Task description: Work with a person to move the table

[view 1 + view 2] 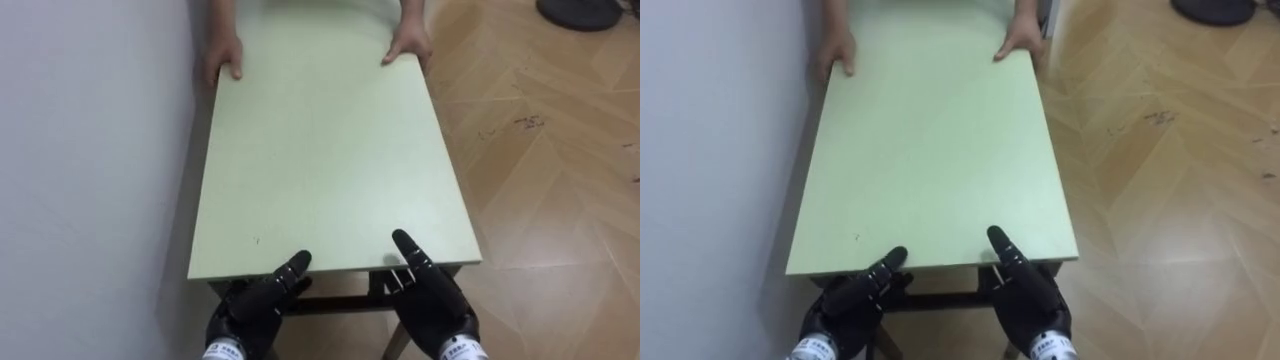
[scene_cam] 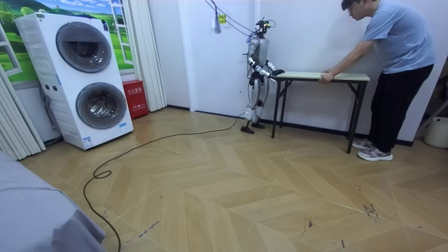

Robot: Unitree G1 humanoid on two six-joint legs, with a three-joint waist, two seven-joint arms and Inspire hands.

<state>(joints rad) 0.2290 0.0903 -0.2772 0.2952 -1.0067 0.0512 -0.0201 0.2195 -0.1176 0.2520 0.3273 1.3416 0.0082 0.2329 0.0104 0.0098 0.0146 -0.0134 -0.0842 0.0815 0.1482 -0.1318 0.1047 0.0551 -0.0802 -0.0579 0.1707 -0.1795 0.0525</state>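
A long table with a pale green top (image 1: 330, 150) and dark legs stands lengthwise before me, its left side against a white wall (image 1: 90, 170). My left hand (image 1: 258, 303) and right hand (image 1: 432, 295) are both open at the near short edge, fingers below the tabletop, only the thumbs just over that edge. I cannot tell whether they touch it. Further along, a person's two hands (image 1: 224, 58) grip the table's long sides. In the room view I stand at the table's (image 2: 322, 75) left end and the person (image 2: 395, 63) bends over its right end.
Wood parquet floor (image 1: 540, 170) lies open to my right. A dark round base (image 1: 580, 12) sits on the floor at the far right. In the room view, stacked washing machines (image 2: 84, 77), a red box (image 2: 133, 98) and a grey cushion edge (image 2: 35, 217) are off to the left.
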